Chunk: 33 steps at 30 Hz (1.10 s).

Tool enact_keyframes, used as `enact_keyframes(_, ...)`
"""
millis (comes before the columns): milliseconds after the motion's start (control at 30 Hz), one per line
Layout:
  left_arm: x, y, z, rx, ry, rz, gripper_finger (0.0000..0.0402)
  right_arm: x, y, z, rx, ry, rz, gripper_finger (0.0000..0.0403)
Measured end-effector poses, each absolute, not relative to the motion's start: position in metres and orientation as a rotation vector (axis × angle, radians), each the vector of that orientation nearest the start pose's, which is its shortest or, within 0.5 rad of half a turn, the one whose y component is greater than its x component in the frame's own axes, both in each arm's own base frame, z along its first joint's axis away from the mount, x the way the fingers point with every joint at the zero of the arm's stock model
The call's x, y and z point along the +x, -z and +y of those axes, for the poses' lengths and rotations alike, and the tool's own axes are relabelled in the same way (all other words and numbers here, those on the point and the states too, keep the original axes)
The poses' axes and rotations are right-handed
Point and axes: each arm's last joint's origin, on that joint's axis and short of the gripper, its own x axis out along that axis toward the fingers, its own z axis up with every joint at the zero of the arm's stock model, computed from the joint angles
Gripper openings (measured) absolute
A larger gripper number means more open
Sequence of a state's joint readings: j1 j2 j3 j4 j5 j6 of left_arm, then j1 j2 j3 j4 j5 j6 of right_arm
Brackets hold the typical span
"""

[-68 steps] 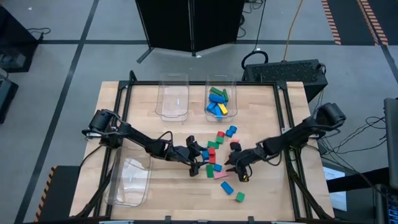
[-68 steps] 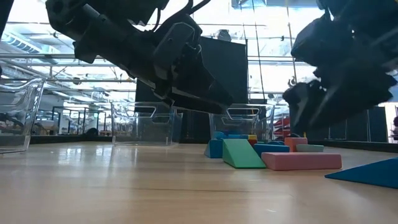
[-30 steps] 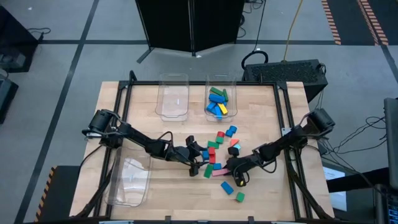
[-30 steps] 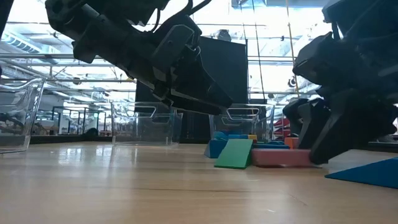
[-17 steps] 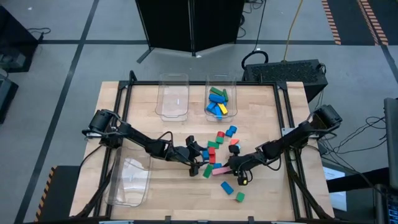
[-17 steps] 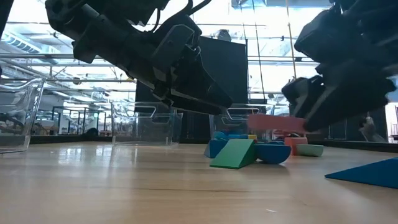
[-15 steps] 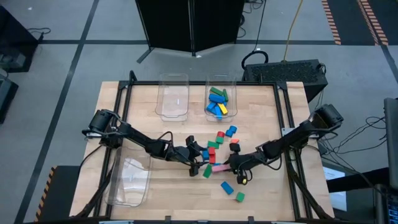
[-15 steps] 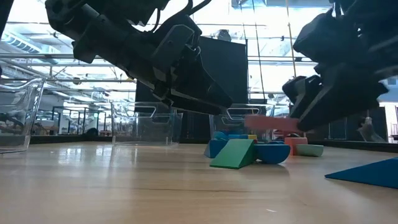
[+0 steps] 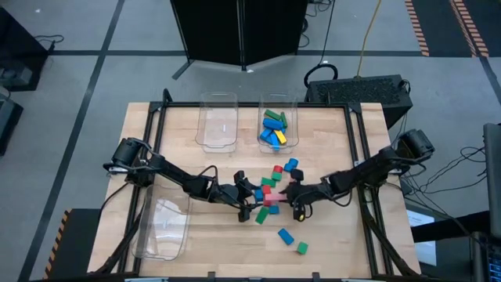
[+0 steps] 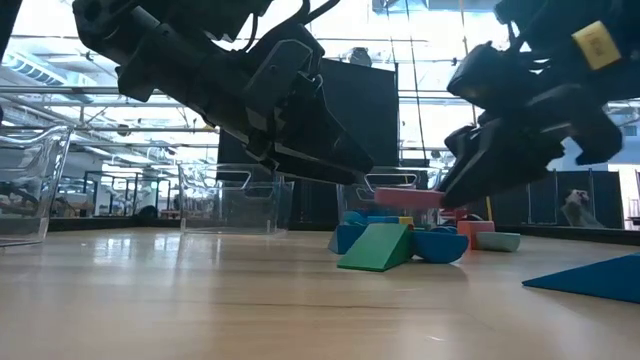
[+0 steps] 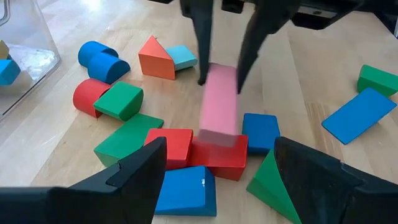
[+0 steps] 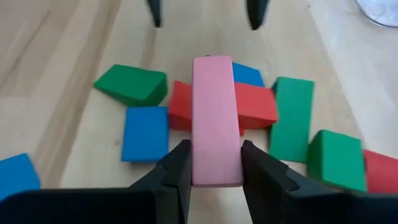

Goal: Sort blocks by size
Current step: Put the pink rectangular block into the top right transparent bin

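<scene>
Pink block (image 12: 216, 118) clamped in right gripper (image 9: 291, 196), lifted above the pile.
Red blocks (image 12: 249, 102) lie directly beneath; left gripper (image 9: 249, 194) waits spread wide just beside, bins (image 9: 217, 121) farther back.

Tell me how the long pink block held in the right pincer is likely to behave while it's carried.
The pink block looks rigid with flat faces, so it probably won't bend or roll. The right pincer grips it near one end, leaving most of its length sticking out, so it could pivot if bumped. Its smooth painted sides may slip a little.
</scene>
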<state>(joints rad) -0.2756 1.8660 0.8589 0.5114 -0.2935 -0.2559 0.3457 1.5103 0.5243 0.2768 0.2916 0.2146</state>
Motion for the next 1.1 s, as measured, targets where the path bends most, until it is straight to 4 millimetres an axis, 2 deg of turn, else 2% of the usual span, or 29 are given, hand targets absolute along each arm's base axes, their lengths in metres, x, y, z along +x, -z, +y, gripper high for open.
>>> enact_keyframes(200,0.351,-0.135,-0.091,-0.111,-0.078,0.472,0.0297,0.25,-0.141,0.069,0.0,0.058,0.658,0.0101)
enact_keyframes(500,0.351,-0.135,-0.09,-0.109,-0.079,0.477,0.0297,0.245,-0.168,0.043,-0.005,0.117,0.597,0.0103)
enact_keyframes(733,0.351,-0.135,-0.09,-0.105,-0.081,0.481,0.0297,0.242,-0.19,0.016,0.08,0.08,0.513,0.0103)
enact_keyframes(1100,0.351,-0.134,-0.087,-0.099,-0.096,0.486,0.0297,0.248,-0.206,-0.027,0.088,0.136,0.496,0.0104)
